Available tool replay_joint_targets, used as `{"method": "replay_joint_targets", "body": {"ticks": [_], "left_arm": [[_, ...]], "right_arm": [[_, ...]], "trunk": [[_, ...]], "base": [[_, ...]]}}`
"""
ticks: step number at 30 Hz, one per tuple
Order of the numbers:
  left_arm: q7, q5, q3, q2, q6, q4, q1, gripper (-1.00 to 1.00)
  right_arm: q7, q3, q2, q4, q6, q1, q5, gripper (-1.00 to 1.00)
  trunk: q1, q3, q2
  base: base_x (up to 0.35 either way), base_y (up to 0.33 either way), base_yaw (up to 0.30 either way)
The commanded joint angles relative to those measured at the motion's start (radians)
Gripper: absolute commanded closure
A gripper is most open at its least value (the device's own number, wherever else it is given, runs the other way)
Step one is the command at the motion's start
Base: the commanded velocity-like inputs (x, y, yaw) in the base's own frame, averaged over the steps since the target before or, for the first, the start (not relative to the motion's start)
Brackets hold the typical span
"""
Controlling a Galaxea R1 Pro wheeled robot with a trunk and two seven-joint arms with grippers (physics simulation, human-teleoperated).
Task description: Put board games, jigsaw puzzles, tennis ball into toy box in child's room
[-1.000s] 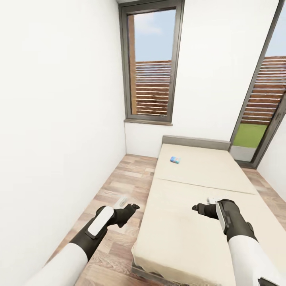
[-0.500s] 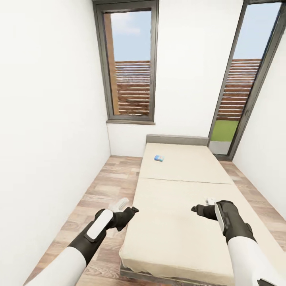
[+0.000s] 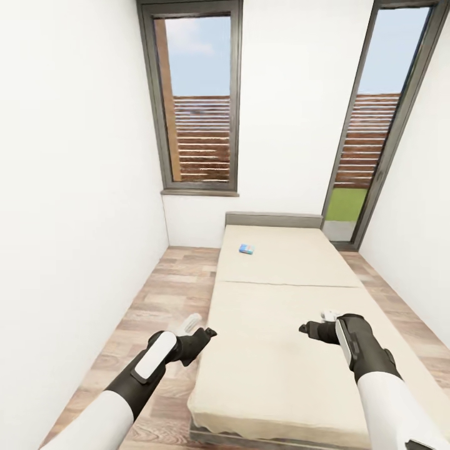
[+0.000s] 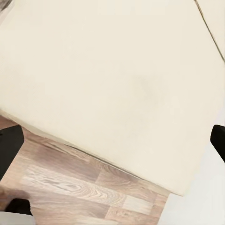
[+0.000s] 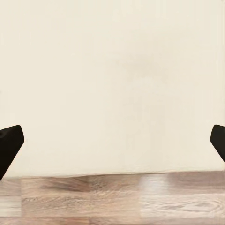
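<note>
Head view: a narrow room w/ white walls and wood-plank floor [image 3: 169, 281]. A cream bed [image 3: 281, 325] runs from bottom centre up to a grey headboard [image 3: 273, 219] at mid-frame. A small blue board game [image 3: 246, 249] lies flat on the bed's far section, just below the headboard, centre of frame, well apart from both arms. Two tall dark-framed windows [image 3: 200, 100] sit in the upper half, slatted fence and sky behind. Left claw [image 3: 206, 334] hangs lower left, over the bed's near-left edge; right claw [image 3: 309, 328] hangs lower right, above the mattress.

Left wrist view: the bed's corner takes up most of the frame, floor planks along the bottom. Dark fingertips [image 4: 9, 147] at the far left and right edges – spread wide, nothing held.

Right wrist view: mattress across the upper part, floor strip at the bottom. Fingertips [image 5: 10, 143] at both side edges – wide apart, empty.
</note>
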Motion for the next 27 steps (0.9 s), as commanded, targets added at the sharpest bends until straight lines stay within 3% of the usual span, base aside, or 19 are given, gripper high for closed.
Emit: {"method": "replay_joint_targets", "body": {"ticks": [1,9,18,27], "left_arm": [[0.009,0.009,-0.002,0.001,-0.001,-0.002,-0.001,-1.0],[0.008,-0.002,-0.002,0.001,-0.001,-0.002,0.0,-1.0],[0.007,-0.074,0.0,-0.001,0.001,-0.002,0.001,-1.0],[0.007,-0.087,0.0,-0.003,0.001,-0.002,0.001,-1.0]], "right_arm": [[0.013,-0.002,0.0,-0.003,0.004,-0.001,0.01,-1.0],[0.049,0.002,-0.001,-0.019,0.005,-0.001,0.009,-1.0],[0.066,0.003,-0.001,-0.035,0.006,0.0,0.01,-1.0],[0.068,0.003,-0.001,-0.038,0.006,0.0,0.011,-1.0]], "trunk": [[0.001,-0.002,-0.002],[0.001,-0.002,-0.002],[0.001,-0.002,-0.002],[0.001,-0.002,-0.002]], "base": [[0.115,0.216,-0.021],[0.15,0.242,-0.058],[0.201,0.259,-0.144],[0.24,0.263,-0.041]]}}
